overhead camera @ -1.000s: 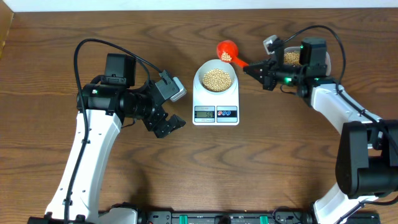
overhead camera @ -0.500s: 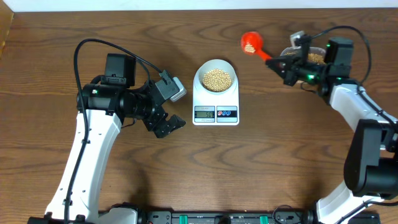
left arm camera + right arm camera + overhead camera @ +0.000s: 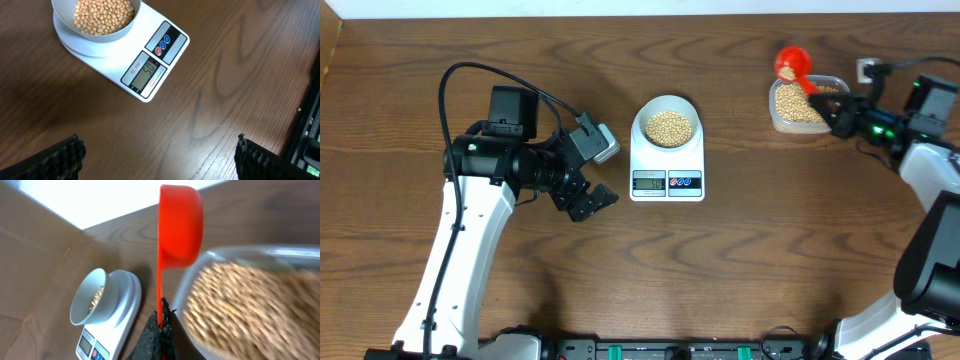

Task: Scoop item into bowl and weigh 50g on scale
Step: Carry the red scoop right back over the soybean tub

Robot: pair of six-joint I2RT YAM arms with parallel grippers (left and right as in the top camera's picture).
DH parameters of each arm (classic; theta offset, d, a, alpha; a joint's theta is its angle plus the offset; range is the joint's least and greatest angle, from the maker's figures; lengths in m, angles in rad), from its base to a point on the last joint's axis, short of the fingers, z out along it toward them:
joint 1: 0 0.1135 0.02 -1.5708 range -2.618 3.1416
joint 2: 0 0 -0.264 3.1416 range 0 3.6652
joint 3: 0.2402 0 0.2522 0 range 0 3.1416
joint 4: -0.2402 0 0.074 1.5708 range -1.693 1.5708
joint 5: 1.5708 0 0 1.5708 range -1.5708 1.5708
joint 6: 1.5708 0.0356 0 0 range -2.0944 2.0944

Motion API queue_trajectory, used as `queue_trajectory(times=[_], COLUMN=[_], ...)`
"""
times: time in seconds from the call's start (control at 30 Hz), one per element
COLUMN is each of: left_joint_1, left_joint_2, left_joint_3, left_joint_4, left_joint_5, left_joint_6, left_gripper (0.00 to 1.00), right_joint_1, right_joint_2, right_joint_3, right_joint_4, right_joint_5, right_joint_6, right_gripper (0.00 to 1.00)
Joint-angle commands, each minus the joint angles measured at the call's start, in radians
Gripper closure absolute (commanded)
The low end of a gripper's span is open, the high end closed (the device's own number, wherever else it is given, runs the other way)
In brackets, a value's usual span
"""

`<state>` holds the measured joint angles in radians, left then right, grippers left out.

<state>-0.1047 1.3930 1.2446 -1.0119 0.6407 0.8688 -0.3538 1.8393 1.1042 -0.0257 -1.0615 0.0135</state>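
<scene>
Soybeans (image 3: 667, 124) fill the pale bowl (image 3: 642, 110) sitting on the white scale (image 3: 667, 182); more lie in the clear tub (image 3: 772, 118) off to the right. The right gripper (image 3: 161, 325) pinches the red scoop (image 3: 790, 63) by its handle, the cup over the tub's corner. The left gripper (image 3: 592, 203) hangs spread wide, holding nothing. The display (image 3: 148, 74) seems to read 50 (small digits), so I'd tip any leftovers squarely into the tub. One bowl, one scale, one scoop, one tub, three buttons (image 3: 159, 50).
</scene>
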Motion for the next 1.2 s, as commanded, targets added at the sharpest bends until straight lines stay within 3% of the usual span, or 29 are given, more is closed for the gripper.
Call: queue_trajectory(times=[0.0, 0.17, 0.63, 0.93, 1.17], left_joint_1=[0.005, 0.005, 0.005, 0.005, 0.005], left_joint_2=[-0.014, -0.014, -0.014, -0.014, -0.014], left_joint_3=[0.015, 0.015, 0.015, 0.015, 0.015], left_joint_4=[-0.001, -0.001, -0.001, -0.001, -0.001], left_joint_5=[-0.005, -0.005, -0.005, -0.005, -0.005], left_joint_6=[0.013, 0.013, 0.013, 0.013, 0.013], left_gripper=[0.02, 0.02, 0.02, 0.02, 0.02], right_joint_1=[-0.059, -0.098, -0.105, -0.098, -0.029], right_joint_2=[0.005, 0.005, -0.003, -0.14, -0.2], right_joint_3=[-0.002, -0.002, -0.002, -0.002, -0.002], right_joint_4=[-0.07, -0.188, -0.192, -0.224, -0.301], right_joint_5=[-0.021, 0.025, 0.148, 0.271, 0.495], right_joint_6=[-0.097, -0.278, -0.417, -0.495, -0.57], right_gripper=[0.99, 0.99, 0.99, 0.99, 0.99])
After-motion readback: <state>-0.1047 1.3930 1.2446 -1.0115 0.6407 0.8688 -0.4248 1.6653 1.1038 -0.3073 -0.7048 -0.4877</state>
